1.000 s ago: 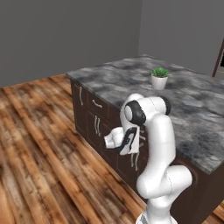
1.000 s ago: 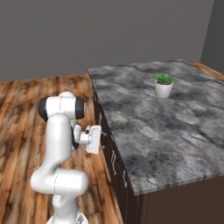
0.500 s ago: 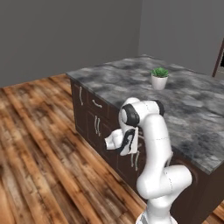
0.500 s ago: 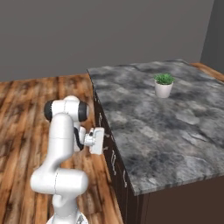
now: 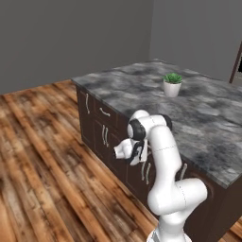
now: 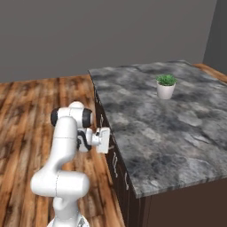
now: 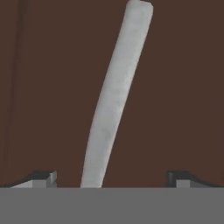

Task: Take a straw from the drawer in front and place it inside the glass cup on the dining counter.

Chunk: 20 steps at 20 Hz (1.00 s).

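Observation:
My gripper [image 7: 111, 177] is open, its two dark fingertips [image 7: 43, 177] standing wide on either side of a curved silver bar handle [image 7: 114, 96]. The handle sits on the dark-brown drawer front [image 7: 175, 87], very close ahead. From the left base camera the gripper [image 5: 140, 154] is held low against the cabinet face under the stone top. The right base camera has the gripper [image 6: 109, 139] almost touching that face. Nothing is between the jaws except the handle. The straw is hidden, and the glass cup and dining counter are out of view.
A grey mottled island top [image 5: 142, 90] carries a white pot with a green plant [image 5: 172, 86] [image 6: 166, 87]. More dark drawers and doors with silver handles [image 5: 105, 112] line the island's face. Wooden floor [image 5: 42, 156] stretches away from the island beside the arm.
The arm has bent lower and pushed the hand forward to the cabinet face. The jaws have stayed open.

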Tool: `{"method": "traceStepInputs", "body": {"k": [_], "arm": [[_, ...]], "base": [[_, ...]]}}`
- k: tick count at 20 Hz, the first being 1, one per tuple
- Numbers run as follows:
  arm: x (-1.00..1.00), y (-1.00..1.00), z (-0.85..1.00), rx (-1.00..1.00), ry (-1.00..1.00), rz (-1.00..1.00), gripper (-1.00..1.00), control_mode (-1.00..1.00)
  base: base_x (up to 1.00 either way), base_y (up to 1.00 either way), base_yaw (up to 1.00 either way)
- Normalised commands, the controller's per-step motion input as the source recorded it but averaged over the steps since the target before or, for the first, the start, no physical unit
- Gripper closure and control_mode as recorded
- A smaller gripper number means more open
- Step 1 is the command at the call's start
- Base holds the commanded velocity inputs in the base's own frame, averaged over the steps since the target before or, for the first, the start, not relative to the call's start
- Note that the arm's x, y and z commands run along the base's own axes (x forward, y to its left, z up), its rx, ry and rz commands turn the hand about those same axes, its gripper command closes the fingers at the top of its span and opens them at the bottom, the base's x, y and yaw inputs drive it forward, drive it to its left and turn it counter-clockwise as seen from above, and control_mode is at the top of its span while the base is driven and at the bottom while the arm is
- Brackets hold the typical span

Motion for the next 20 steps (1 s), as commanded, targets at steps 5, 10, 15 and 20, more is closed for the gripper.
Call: {"method": "traceStepInputs", "body": {"k": [5,10,15,20], "arm": [[0.55,-0.14,-0.31,0.0,0.0,0.04,-1.0,-1.0],[0.45,-0.01,-0.42,0.0,-0.02,0.06,-1.0,-1.0],[0.44,-0.17,-0.12,0.0,0.0,0.04,1.0,-1.0],[0.31,-0.31,-0.01,0.01,0.0,0.01,1.0,-1.0]], "base": [[0.0,0.0,0.0],[0.0,0.0,0.0],[0.0,0.0,0.0],[0.0,0.0,0.0]]}}
